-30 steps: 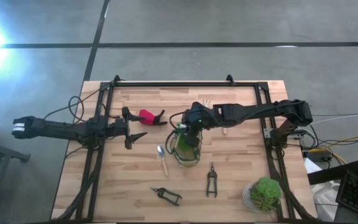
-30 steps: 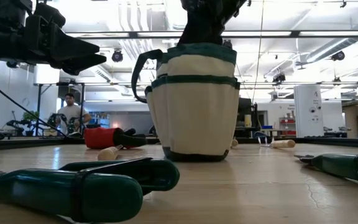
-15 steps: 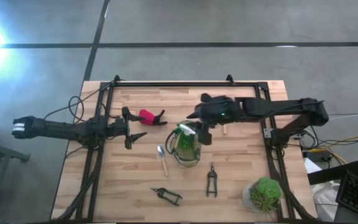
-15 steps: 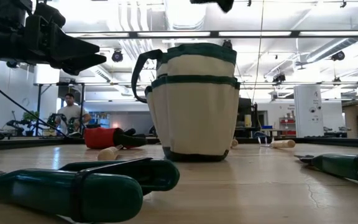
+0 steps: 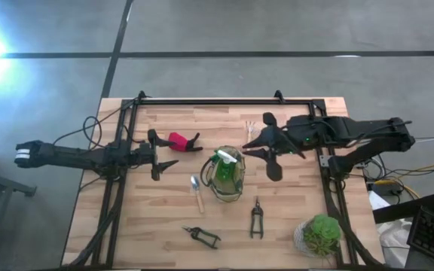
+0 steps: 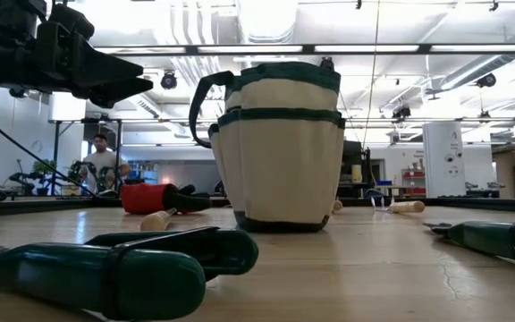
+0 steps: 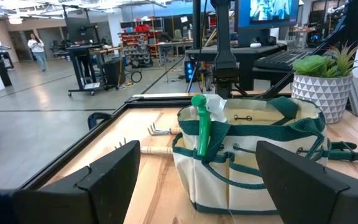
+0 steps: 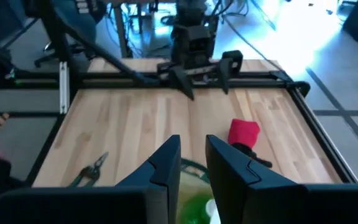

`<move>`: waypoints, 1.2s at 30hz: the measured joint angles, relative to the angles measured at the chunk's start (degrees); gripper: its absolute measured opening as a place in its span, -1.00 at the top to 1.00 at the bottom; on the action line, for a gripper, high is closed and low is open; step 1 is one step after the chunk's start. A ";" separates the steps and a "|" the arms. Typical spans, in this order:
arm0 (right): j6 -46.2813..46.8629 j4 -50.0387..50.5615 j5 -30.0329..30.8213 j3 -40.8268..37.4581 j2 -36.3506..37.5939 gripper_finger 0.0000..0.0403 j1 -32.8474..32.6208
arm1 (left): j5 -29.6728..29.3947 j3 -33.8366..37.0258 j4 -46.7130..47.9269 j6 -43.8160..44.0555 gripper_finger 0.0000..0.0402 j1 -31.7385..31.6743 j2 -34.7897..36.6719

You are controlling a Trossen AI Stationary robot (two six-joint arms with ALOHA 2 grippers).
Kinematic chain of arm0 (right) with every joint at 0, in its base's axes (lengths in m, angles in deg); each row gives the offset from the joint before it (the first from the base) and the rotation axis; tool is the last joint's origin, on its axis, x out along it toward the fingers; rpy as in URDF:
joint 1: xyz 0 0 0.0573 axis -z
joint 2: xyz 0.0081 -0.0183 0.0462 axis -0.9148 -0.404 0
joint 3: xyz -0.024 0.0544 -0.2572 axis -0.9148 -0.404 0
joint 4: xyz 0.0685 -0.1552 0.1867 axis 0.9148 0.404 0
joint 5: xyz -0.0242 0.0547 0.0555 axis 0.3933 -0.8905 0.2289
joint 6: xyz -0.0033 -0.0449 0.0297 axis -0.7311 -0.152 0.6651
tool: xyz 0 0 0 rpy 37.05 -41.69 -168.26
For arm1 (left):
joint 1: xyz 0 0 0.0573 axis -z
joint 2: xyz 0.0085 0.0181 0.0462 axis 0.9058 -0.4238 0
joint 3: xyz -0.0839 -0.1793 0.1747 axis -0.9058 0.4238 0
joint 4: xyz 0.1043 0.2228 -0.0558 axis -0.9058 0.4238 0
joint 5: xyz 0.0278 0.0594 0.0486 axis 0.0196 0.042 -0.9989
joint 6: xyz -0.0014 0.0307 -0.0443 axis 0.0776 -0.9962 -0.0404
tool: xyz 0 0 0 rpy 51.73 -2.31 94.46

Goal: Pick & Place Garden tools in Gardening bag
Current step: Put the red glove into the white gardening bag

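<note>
High view shows the right gripper (image 5: 266,153) empty, its jaws only narrowly apart, just beside the gardening bag (image 5: 227,178) holding the green spray bottle (image 5: 227,159) mid-worktop (image 5: 292,203), while the left gripper (image 5: 159,155) waits wide open near the red-and-black tool (image 5: 179,141).

In the low view the gardening bag (image 6: 280,152) hides its own contents, and the nearest pruner (image 6: 105,268), seemingly green-handled, is cut off at the edge.
</note>
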 joint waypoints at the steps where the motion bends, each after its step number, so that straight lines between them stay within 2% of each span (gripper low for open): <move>1: -0.03 0.56 -0.01 -0.02 0.07 0.68 -0.34 | -0.02 0.00 -0.02 0.00 -0.60 -0.01 0.00; 16: 3.23 11.68 0.35 -2.21 -3.94 0.75 -2.95 | -0.01 0.00 0.00 0.00 -0.60 -0.01 0.00; 27: 4.36 9.19 0.39 -10.50 -0.41 0.87 -5.72 | 0.00 0.00 0.00 -0.02 -0.60 0.01 0.00; 36: 6.25 1.93 0.19 -23.16 7.05 0.87 -6.65 | 0.00 0.00 0.00 0.00 -0.60 0.01 0.00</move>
